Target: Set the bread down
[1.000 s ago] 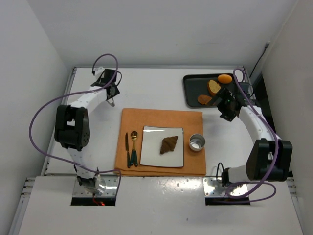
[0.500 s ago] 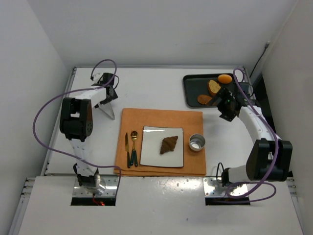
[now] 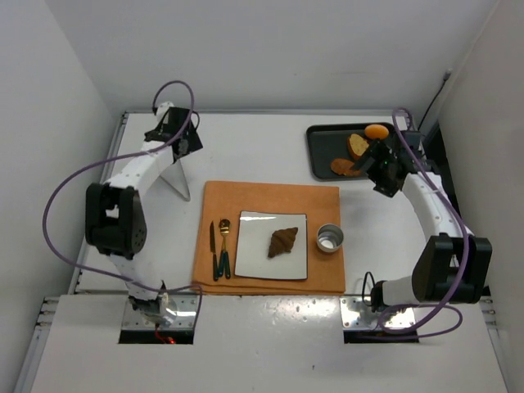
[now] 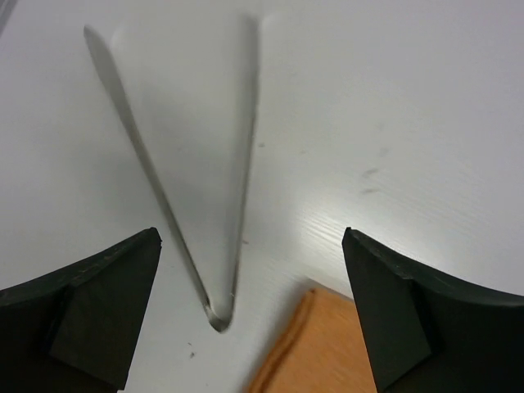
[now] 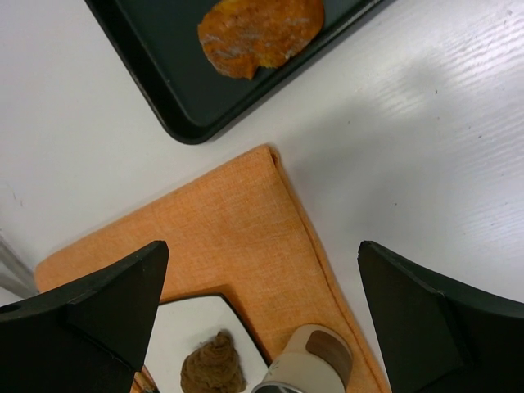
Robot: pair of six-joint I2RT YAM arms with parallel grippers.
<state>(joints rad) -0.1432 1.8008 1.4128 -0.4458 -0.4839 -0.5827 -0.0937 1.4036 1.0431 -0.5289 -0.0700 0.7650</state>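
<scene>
Seen from above, the left gripper (image 4: pixel 251 237) hangs at 10 o'clock from the plate, released, its two fingers spread wide with nothing between them. Directly under it, one pair of V-shaped metal tongs (image 4: pixel 217 319) lies flat on the white worktop (image 3: pixel 262 151), its joined end near the far-left corner of the single orange mat (image 3: pixel 270 198). On the mat, at 9 o'clock from the plate, lie two pieces of cutlery side by side: one knife (image 3: pixel 212 239) and one gold spoon (image 3: pixel 223 225). One white square plate (image 3: pixel 252 225) sits in the middle of the mat, and the bread (image 3: pixel 283 241), a single dark brown croissant, rests on it slightly right of centre. One small metal cup (image 3: pixel 329 237) stands upright on the mat at 3 o'clock, just beside the plate. At 1 o'clock, off the mat, one black tray (image 3: pixel 323 143) holds two toasted slices (image 3: pixel 358 146) and one orange fruit (image 3: pixel 377 131). The right gripper (image 5: pixel 262 254) hovers over the tray's near edge, also released, fingers wide apart and holding nothing.
</scene>
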